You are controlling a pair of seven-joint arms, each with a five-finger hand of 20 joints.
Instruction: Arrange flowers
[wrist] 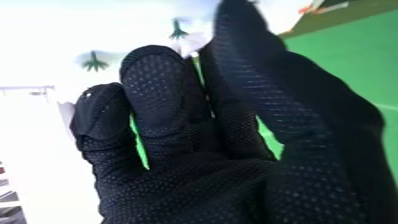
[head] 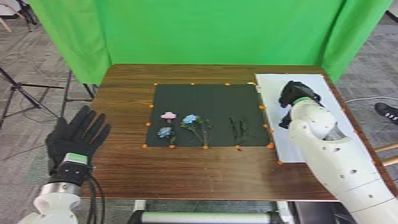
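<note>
1. Beyond the left edge of the brown wooden table (head: 124, 170), the left hand (head: 75, 137) is open, its fingers straight and spread, pointing toward the far side.
2. Over the far half of the white board (head: 275, 85), near the table's right edge, is the right hand (head: 299, 93); it is about half open, though whether it is closing, I cannot tell.
3. On the dark mat (head: 204, 95), close to its left edge, lies a pink flower (head: 169, 116).
4. Toward the mat's near left corner, a blue flower (head: 165, 132) lies nearer the robot than the pink one.
5. Just to the right of these, a light blue flower (head: 190, 119) lies with its head toward the far edge and leafy green stems (head: 205, 131) beside it, running toward the near edge.
6. Nearer the mat's right edge are slender green stems (head: 238, 131), lying roughly parallel to that edge.
7. In the right wrist view, small green star-like shapes (wrist: 94, 62) show against a pale surface, apart from one another.
8. Orange markers (head: 206, 147) dot the mat's edges, and a green curtain (head: 218, 32) hangs beyond the table's far edge.
</note>
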